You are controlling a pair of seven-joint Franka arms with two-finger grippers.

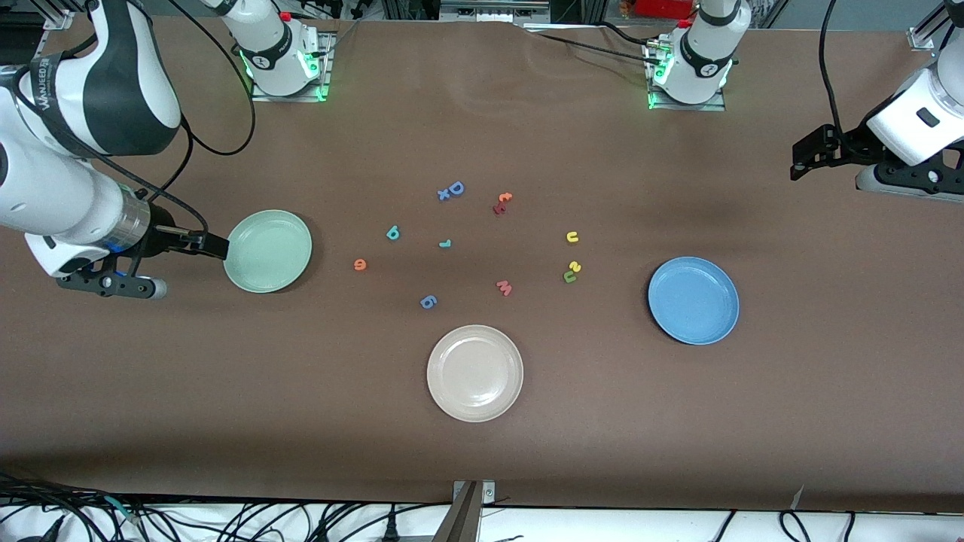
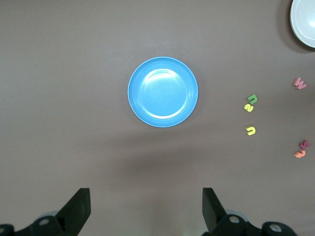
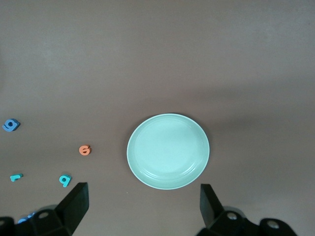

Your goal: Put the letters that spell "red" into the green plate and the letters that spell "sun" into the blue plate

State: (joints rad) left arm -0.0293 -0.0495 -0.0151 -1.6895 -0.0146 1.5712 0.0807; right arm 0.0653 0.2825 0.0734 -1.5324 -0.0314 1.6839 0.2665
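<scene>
The green plate (image 1: 267,251) (image 3: 168,151) holds nothing. Beside it lie the orange "e" (image 1: 360,264) (image 3: 84,150), teal "d" (image 1: 392,233) (image 3: 65,180) and small teal "r" (image 1: 445,243) (image 3: 15,177). The blue plate (image 1: 693,300) (image 2: 163,92) is bare too. Near it are the yellow "u" (image 1: 572,237) (image 2: 251,131), and the yellow "s" (image 1: 575,266) (image 2: 248,107) touching the olive "n" (image 1: 569,277) (image 2: 252,99). My right gripper (image 1: 211,245) (image 3: 143,206) hangs open by the green plate's rim. My left gripper (image 1: 800,161) (image 2: 146,206) hangs open over bare table at the left arm's end.
A beige plate (image 1: 474,373) (image 2: 305,19) sits nearest the front camera. A pink "w" (image 1: 504,287), a blue "6" shape (image 1: 428,302), a larger blue "D" (image 1: 454,190) and red-orange letters (image 1: 502,202) lie among the others.
</scene>
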